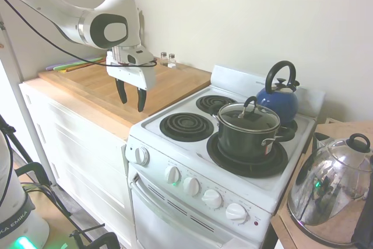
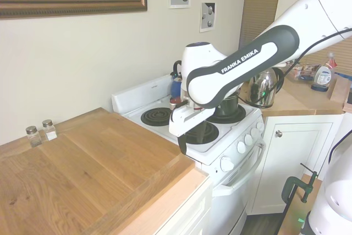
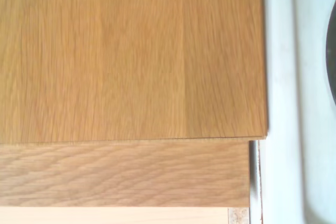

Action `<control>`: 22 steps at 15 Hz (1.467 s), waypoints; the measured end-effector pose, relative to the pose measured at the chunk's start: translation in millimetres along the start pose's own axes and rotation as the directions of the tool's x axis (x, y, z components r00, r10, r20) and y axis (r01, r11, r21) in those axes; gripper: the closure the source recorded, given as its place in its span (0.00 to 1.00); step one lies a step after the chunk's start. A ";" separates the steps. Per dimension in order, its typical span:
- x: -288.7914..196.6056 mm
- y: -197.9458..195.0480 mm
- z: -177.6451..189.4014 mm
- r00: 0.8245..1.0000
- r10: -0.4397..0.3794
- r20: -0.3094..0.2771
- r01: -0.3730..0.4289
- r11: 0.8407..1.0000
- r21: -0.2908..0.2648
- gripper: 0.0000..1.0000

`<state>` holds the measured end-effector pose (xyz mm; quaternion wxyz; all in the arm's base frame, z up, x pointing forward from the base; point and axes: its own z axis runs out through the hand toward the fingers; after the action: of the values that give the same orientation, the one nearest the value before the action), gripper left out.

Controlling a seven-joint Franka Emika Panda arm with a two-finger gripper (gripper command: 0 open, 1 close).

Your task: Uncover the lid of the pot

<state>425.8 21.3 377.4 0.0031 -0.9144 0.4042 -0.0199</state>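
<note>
Though lidded, one pot (image 1: pixel 247 135), two kettles (image 1: pixel 278 94).

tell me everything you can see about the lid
The lid is a round clear glass disc with a metal rim and an arched black loop handle on top. It sits flat and closed on the pot, matching its width, on the stove's front right burner. Reflections streak the glass, so the pot's inside is hard to read. Nothing else touches it: the open gripper hangs over the wooden counter, well apart. The blue kettle stands just behind.
</note>
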 end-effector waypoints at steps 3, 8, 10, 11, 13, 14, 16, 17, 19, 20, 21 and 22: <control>1.5 0.9 0.1 1.000 -0.005 0.000 0.005 1.000 0.002 0.00; 32.6 24.8 -29.3 0.992 0.088 -0.085 -0.078 0.990 0.114 0.00; 37.2 52.8 -53.8 0.983 0.143 -0.118 -0.121 0.977 0.174 0.00; 39.8 70.6 -67.3 0.977 0.168 -0.129 -0.139 0.968 0.211 0.00; 52.7 114.5 -95.4 0.969 0.209 -0.132 -0.165 0.945 0.284 0.00; 61.0 137.5 -106.3 0.965 0.229 -0.126 -0.180 0.932 0.314 0.00; 82.5 177.7 -123.0 0.953 0.282 -0.110 -0.226 0.905 0.361 0.00; 96.1 193.0 -129.9 0.943 0.316 -0.104 -0.256 0.889 0.381 0.00; 128.2 210.1 -139.2 0.924 0.373 -0.088 -0.309 0.860 0.406 0.00; 149.5 214.8 -140.1 0.914 0.399 -0.076 -0.337 0.849 0.407 0.00; 170.1 218.1 -139.4 0.905 0.420 -0.067 -0.361 0.841 0.403 0.00; 191.6 220.9 -137.7 0.894 0.444 -0.062 -0.386 0.833 0.397 0.00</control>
<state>386.0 -267.6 516.7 0.1510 -0.7826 0.5809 -0.1651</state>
